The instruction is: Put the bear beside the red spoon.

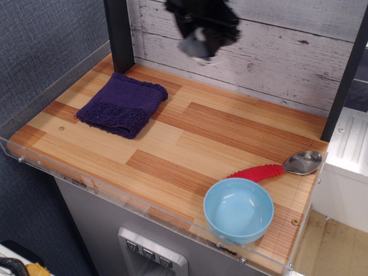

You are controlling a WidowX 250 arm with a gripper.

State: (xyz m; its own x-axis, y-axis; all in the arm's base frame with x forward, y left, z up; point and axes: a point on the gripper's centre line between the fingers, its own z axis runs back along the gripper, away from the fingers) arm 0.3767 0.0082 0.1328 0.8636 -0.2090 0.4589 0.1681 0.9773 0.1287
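Note:
My black gripper (201,45) is high above the back of the table, blurred, and shut on the small grey bear (195,47), which hangs between its fingers in front of the plank wall. The red spoon (276,167) lies at the right side of the table, its metal bowl toward the right edge and its ribbed red handle pointing left toward the blue bowl (238,210). The gripper and bear are far to the upper left of the spoon.
A folded purple towel (122,103) lies at the back left. A black post (118,34) stands behind it. A clear plastic rim (144,202) runs along the table's front and left edges. The wooden tabletop (201,138) spans the middle.

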